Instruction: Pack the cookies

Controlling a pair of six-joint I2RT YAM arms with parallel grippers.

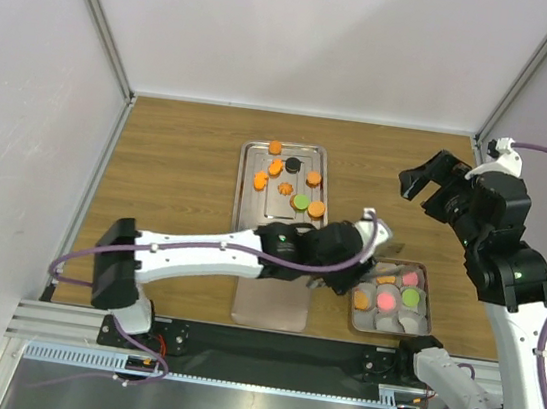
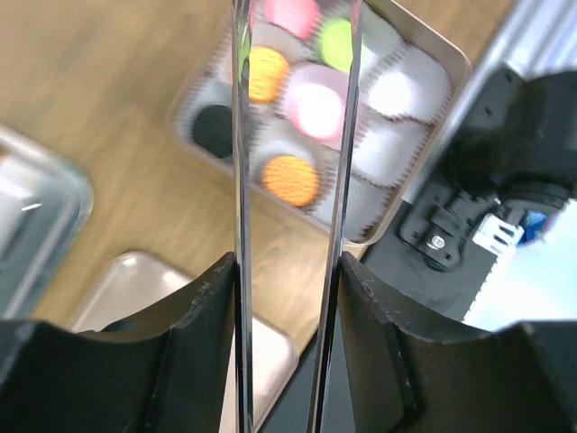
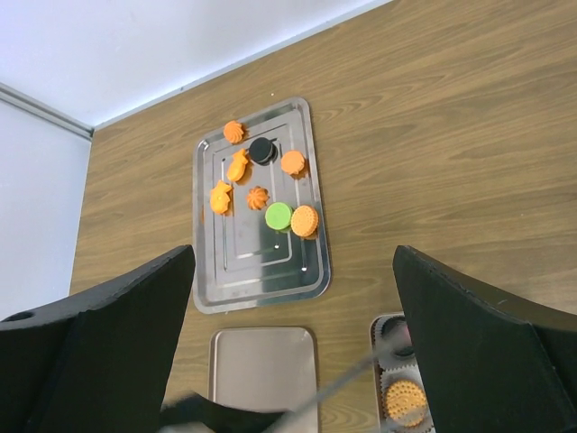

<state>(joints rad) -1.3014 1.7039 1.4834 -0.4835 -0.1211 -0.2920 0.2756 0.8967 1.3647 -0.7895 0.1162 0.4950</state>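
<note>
Steel tongs (image 2: 241, 180) are clamped in the left gripper (image 2: 287, 271), blades parted and long axis aimed at the small box (image 2: 448, 56), probably so cookies (image 2: 290, 179) reach its paper cups (image 2: 397, 90) uncrushed. Several sit there already; more wait on the tray (image 1: 252, 212) at the box's 10 o'clock. Each lies flat, face up, most round, with no long axis, but two on the tray elongated. The right gripper (image 1: 425, 189) hangs wide apart, empty, at 12 o'clock

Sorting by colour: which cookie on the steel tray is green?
The green cookie beside the round orange cookie at the near right of the tray; everything else there is orange or black.
</note>
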